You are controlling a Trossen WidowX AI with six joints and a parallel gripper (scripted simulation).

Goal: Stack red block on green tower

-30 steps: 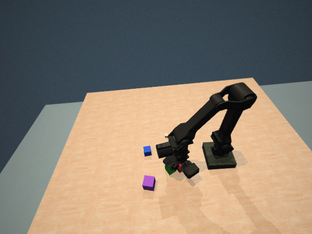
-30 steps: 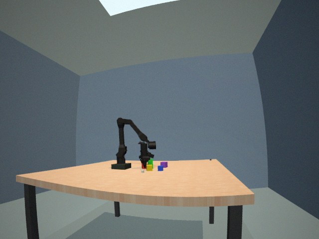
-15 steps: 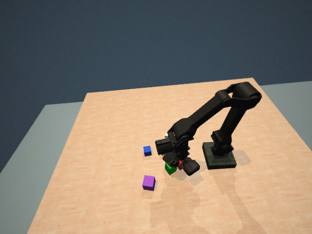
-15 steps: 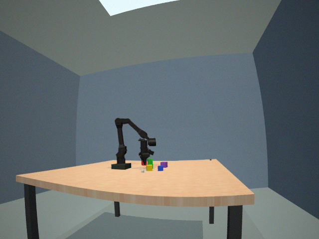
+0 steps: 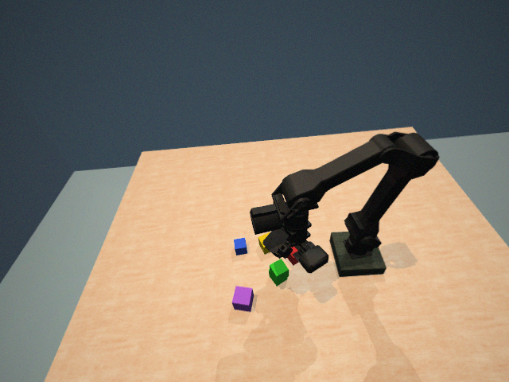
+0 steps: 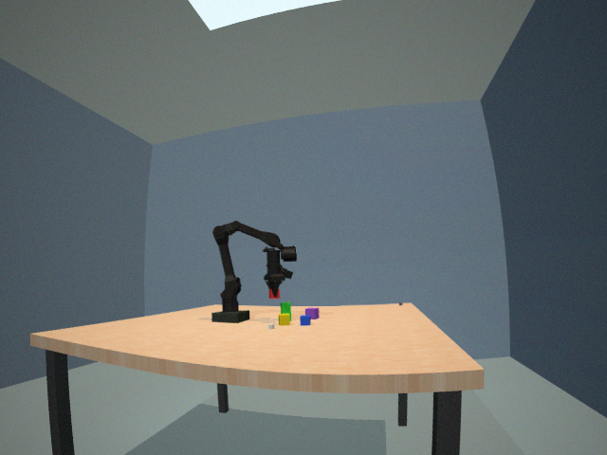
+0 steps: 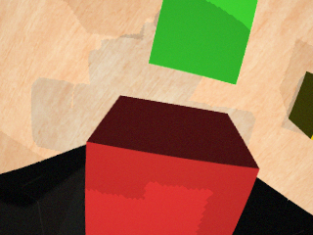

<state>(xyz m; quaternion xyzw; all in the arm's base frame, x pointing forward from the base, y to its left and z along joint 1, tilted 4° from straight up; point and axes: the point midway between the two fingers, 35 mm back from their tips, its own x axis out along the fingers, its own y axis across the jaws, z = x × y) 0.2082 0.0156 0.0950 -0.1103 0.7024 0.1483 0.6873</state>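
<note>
The red block (image 5: pixel 293 255) (image 6: pixel 271 294) (image 7: pixel 166 181) is held between the fingers of my gripper (image 6: pixel 274 292). It hangs in the air, a little above the height of the green tower's top in the exterior view. In the wrist view a dark finger shows on each side of it. The green tower (image 5: pixel 279 271) (image 6: pixel 285 310) (image 7: pixel 202 36) stands upright on the table, to the right of the red block in the exterior view and beyond it in the wrist view. The red block and the tower are apart.
A yellow block (image 5: pixel 262 240) (image 6: pixel 284 319) and a blue block (image 5: pixel 240 246) (image 6: pixel 305 319) stand near the tower. A purple block (image 5: pixel 242 298) (image 6: pixel 312 313) stands on its other side. A small white cube (image 6: pixel 270 326) lies near the yellow block. The robot's base (image 5: pixel 359 265) is close by.
</note>
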